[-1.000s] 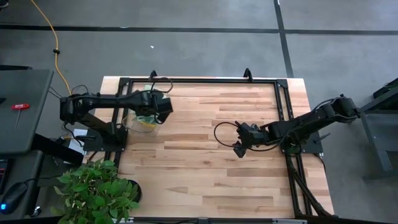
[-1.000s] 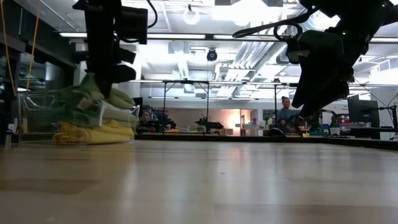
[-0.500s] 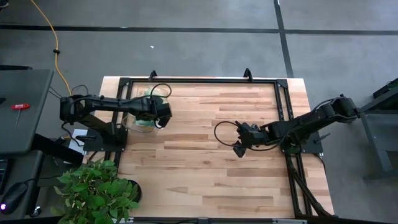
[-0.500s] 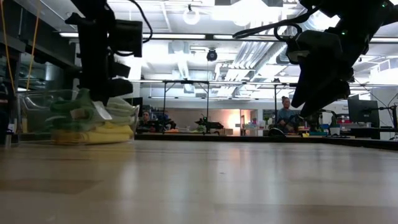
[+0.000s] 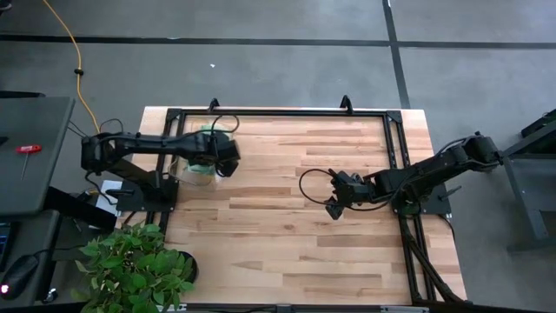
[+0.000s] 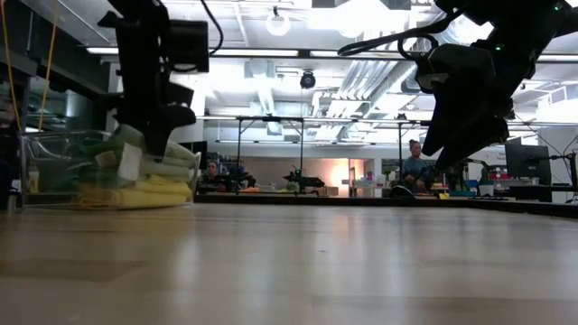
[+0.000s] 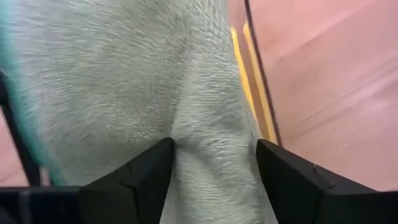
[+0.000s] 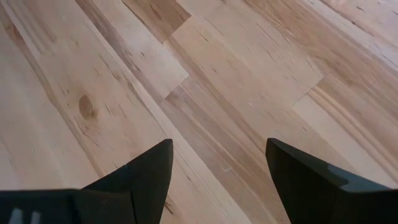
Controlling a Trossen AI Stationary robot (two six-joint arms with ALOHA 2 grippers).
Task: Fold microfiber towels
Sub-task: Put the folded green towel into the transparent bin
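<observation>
A clear bin (image 6: 54, 162) at the table's far left holds a stack of microfiber towels: yellow ones (image 6: 135, 194) at the bottom and pale green ones (image 6: 176, 155) on top. My left gripper (image 7: 214, 149) stands open over the bin (image 5: 193, 169), slanting down, with a raised ridge of the top green towel (image 7: 124, 81) between its fingers. In the low view its fingertips (image 6: 155, 143) reach down to the stack. My right gripper (image 5: 334, 207) hangs open above bare wood right of the table's middle, with nothing between its fingers (image 8: 149, 180). My left gripper's open fingers (image 7: 146, 171) stand on either side of a raised fold of the top green towel (image 7: 211, 124), coming from above at a slant. The towel lies on the stack in the bin. Whether the fingertips press on the cloth, I cannot tell.
A black frame (image 5: 287, 113) runs along the table's far edge and both sides. A leafy plant (image 5: 135, 265) stands at the near left corner. Bare wood (image 5: 278, 226) lies between the two arms and toward the near edge.
The green towel, which stood drawn up in a peak under my left gripper, still stands up in a raised fold between its fingers. My left gripper has tipped a little more steeply down over the bin.
</observation>
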